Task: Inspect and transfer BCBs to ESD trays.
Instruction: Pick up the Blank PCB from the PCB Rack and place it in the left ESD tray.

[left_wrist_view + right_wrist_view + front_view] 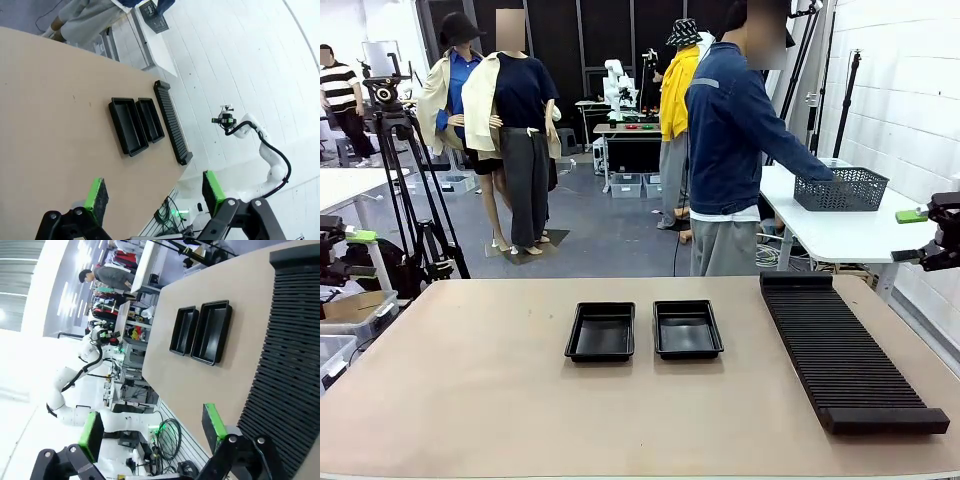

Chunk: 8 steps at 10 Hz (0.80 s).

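Across the tan table (470,400) that we share with a person, the two ESD trays (601,332) sit side by side near the middle, just apart from each other. Both show bare black floors, and no BCBs lie in either. Well apart to their right, the long black ribbed rack (850,355) runs from the far edge toward our side, and its slots look bare too, as far as we can tell. Beyond the far edge the person (735,130) stands turned toward a white side table (820,235), one hand at the dark mesh basket (840,188) on it; we cannot tell whether boards lie in that basket. Our left fingers (96,194) stand wide apart and hold nothing, raised high off the table's left side and looking down on the trays and rack. Our right fingers (210,421) are just as wide and empty, raised off the right side near the rack. We judge the task to be at its very start: nothing is inspected, nothing is transferred, and neither arm is near a tray. All of it is left: a board has to reach us, be looked over and be laid flat in one tray, then the same for the other.
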### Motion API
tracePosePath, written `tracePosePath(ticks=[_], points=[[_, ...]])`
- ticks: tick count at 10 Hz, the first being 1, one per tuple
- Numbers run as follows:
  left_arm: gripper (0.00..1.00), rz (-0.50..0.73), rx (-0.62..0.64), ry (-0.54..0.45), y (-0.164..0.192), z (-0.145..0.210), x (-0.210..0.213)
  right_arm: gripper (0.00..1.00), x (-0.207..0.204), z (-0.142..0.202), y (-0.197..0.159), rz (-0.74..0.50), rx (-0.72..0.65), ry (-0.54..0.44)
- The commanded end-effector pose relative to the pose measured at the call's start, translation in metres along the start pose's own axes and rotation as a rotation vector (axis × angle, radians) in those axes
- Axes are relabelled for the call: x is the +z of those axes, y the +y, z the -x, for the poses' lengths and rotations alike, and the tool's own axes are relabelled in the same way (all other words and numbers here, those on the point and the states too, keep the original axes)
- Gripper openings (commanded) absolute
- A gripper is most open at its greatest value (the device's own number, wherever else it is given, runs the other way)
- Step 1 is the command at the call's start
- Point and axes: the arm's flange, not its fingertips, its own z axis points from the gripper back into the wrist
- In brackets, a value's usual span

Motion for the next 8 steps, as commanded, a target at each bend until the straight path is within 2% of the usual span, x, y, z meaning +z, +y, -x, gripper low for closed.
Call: tracePosePath(ticks=[1,5,8], points=[[1.00,0.029,-0.033,-0.039,-0.0095,-0.0013,0.0030,1.00,0.0057,0.0016,-0.0016,-0.043,0.029,-0.023],[1.00,0.023,-0.051,-0.025,-0.0104,-0.0035,-0.0011,1.00,0.0019,0.0047,0.0009,-0.009,0.024,-0.015],[1.00,0.006,-0.014,-0.016,-0.0075,-0.0021,0.0042,1.00,0.0091,0.0042,-0.0011,-0.012,0.004,-0.010]])
